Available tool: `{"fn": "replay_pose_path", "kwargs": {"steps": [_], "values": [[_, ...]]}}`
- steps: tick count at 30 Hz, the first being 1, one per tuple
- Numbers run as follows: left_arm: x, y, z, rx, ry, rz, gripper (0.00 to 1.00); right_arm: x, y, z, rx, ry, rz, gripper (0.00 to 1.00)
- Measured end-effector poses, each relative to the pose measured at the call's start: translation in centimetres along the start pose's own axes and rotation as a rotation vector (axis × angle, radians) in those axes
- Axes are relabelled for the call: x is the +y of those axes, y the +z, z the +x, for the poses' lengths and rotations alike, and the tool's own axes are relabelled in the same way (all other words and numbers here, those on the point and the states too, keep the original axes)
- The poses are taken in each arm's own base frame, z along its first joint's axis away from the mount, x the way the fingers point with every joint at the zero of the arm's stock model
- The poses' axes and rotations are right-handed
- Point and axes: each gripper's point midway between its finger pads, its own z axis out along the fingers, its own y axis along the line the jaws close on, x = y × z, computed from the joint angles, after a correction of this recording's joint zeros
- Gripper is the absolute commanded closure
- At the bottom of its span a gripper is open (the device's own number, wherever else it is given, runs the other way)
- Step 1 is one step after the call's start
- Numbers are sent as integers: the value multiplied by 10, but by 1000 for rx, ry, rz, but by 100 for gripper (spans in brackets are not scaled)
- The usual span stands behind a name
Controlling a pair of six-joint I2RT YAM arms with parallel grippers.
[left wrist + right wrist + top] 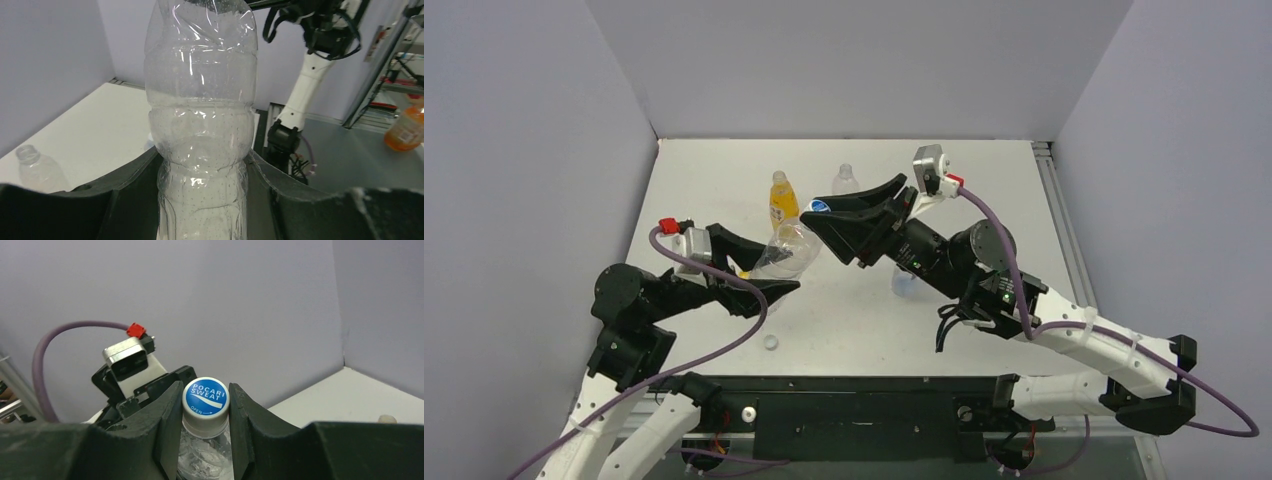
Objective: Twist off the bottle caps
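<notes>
Top external view: the left hand (776,272) held a clear bottle (792,245) by its body, tilted above the middle of the worktop (984,190). The right hand (824,213) was closed on that bottle's blue-topped cap (817,207). A yellow-orange bottle (782,200) and an uncapped clear bottle (846,180) stood behind. A fourth bottle (904,282) was mostly hidden under the right arm. A loose white cap (771,342) lay near the front edge.

Left wrist view: both fingers bore on the ribbed waist of the bottle. Its wall was thin, creased and glossy. Judgement: light, easily crushed and slippery, so the stiffer ribbed section is the proper hold.

Right wrist view: the fingers clamped the cap's white skirt on both sides. Judgement: the cap is small and rigid, and is best taken squarely on the skirt.

Surface white, matt and flat. Plain grey-violet walls (544,150) enclosed three sides.
</notes>
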Motion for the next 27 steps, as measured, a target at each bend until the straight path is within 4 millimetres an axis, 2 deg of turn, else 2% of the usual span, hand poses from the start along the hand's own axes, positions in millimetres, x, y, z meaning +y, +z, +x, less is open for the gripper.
{"fn": "replay_pose_path", "kwargs": {"steps": [4, 9, 10, 11, 12, 13, 15, 16, 18, 22, 27], "values": [[-22, 2, -15, -5, -80, 106, 100, 24, -7, -13, -21, -23, -134, 100], [-45, -1, -26, 2, -136, 211, 100, 47, -16, -19, -22, -55, -265, 100], [-47, -1, -26, 5, -140, 223, 100, 49, -17, -19, -21, -60, -278, 98], [-49, -2, -26, 9, -146, 230, 100, 51, -18, -19, -19, -63, -285, 94], [-49, -2, -26, 10, -149, 233, 100, 51, -18, -19, -18, -68, -286, 84], [-49, -2, -26, 11, -150, 233, 100, 51, -17, -19, -13, -70, -284, 80], [-48, -2, -26, 9, -146, 229, 100, 48, -15, -20, -2, -70, -266, 60], [-47, -1, -26, 5, -137, 222, 100, 47, -12, -20, 6, -69, -250, 43], [-41, 0, -27, -5, -115, 197, 100, 42, -5, -22, 24, -67, -206, 25], [-27, 3, -28, -31, -35, 130, 100, 22, 13, -20, 60, -75, -52, 19], [0, 0, -22, -60, 78, -8, 100, -1, 15, -5, 99, -93, 136, 17]]}}
